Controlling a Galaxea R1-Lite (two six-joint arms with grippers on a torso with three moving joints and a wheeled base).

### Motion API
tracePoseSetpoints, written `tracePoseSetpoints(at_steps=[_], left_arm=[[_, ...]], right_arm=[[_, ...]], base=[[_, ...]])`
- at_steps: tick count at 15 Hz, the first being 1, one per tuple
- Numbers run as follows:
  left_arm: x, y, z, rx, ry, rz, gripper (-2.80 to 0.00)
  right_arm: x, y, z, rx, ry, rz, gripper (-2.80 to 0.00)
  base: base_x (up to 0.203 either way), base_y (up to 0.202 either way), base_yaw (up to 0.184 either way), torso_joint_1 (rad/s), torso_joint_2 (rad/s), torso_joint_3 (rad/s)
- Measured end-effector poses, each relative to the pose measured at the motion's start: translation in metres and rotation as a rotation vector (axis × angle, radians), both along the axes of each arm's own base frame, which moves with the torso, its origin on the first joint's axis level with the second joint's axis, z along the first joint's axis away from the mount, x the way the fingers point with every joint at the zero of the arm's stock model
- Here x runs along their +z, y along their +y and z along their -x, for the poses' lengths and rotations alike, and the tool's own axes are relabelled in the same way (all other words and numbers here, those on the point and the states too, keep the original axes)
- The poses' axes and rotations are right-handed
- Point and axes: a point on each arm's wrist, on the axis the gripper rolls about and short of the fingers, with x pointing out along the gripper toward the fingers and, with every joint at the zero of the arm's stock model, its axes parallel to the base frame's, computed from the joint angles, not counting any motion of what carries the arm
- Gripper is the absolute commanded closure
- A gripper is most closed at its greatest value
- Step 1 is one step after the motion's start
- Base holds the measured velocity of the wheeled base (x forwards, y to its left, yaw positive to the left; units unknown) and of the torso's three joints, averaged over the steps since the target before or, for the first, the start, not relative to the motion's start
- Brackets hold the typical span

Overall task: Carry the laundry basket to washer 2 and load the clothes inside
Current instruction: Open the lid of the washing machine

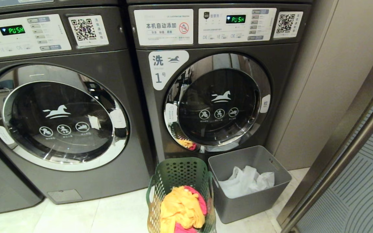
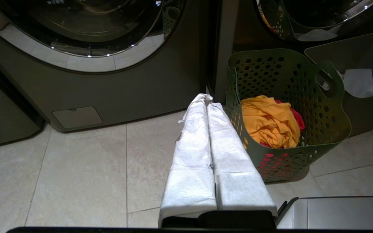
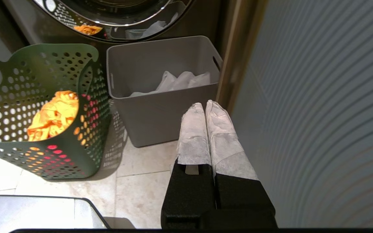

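The head view shows the laundry basket [image 1: 180, 191] standing on the tiled floor [image 1: 102, 213], in front of the right-hand one of two dark grey front-loading washers. The clothes [image 1: 181, 210] lie heaped in its bottom, a yellow garment on top and a pink-red one under and beside it. Just beside the basket on the robot's right, touching or nearly touching its wall, stands a grey bin [image 1: 254, 200] with crumpled white material [image 1: 246, 181] inside.

Behind the bin is the washer [image 1: 219, 84] whose white label reads "1" beside a horse logo; its round chrome-rimmed door is closed. The machine on the left [image 1: 57, 110], also closed, shows no number in these views, so whether it is washer 2 cannot be told. Both displays read "PUSH" in green.

Neither arm appears in the head view. In the left wrist view, the left gripper [image 2: 207, 100] hangs low over the floor just beside the basket's wall, its white-wrapped fingers [image 2: 193, 142] pressed together and holding nothing. In the right wrist view, the right gripper [image 3: 204, 105] hangs in front of the grey bin, near a ribbed panel [image 3: 319, 113], fingers likewise closed and empty.
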Motion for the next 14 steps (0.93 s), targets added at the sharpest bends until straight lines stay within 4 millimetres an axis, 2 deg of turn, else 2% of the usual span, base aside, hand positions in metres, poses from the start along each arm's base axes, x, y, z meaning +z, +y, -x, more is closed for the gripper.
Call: tracePoseSetpoints(at_steps=[4, 14], left_arm=[[0.0000, 0.0000, 0.0000, 0.000, 0.000, 0.000, 0.00], [0.0000, 0.0000, 0.0000, 0.000, 0.000, 0.002, 0.00]], right_arm=[[-0.0002, 0.0000, -0.0001, 0.000, 0.000, 0.000, 0.00], [-0.0002, 0.0001, -0.0001, 0.002, 0.001, 0.003, 0.00]], base=[[0.000, -0.153, 0.001, 0.002, 0.00, 0.001], [0.000, 0.000, 0.000, 0.000, 0.00, 0.000]])
